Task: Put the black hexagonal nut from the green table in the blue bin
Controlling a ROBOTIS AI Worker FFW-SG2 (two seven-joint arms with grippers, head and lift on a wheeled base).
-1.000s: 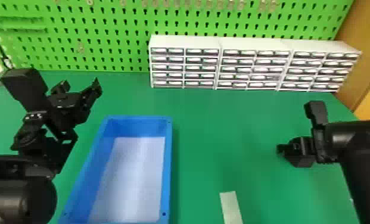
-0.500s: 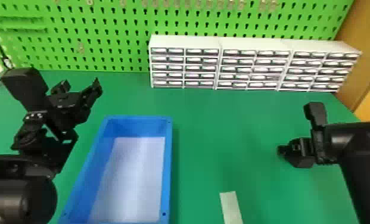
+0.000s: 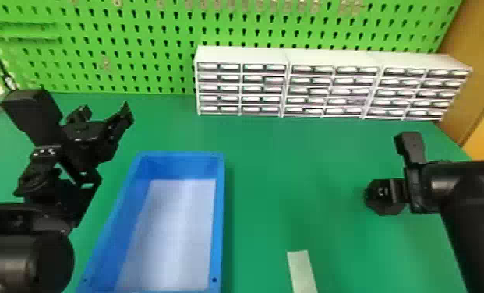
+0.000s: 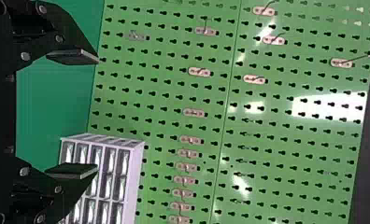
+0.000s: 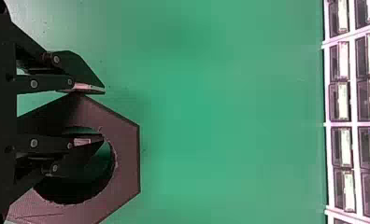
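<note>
The black hexagonal nut (image 3: 383, 204) is at the right side of the green table (image 3: 283, 167), with my right gripper (image 3: 396, 190) on it. In the right wrist view, that gripper (image 5: 103, 113) is shut on the wall of the nut (image 5: 127, 161), one finger inside its hole and the other outside. Whether the nut touches the tabletop, I cannot tell. The blue bin (image 3: 220, 218) lies left of the middle, holding nothing. My left gripper (image 3: 103, 111) is parked beyond the bin's left side; its fingers (image 4: 78, 171) stand wide open in the left wrist view.
White drawer cabinets (image 3: 241, 89) line the back of the table before a green pegboard (image 3: 135, 50). A pale strip (image 3: 302, 270) lies near the front edge, between the bin and the right arm. A brown panel (image 3: 463, 78) stands at the far right.
The right gripper and the nut have shifted only very slightly. The left arm and the bin stay as they were.
</note>
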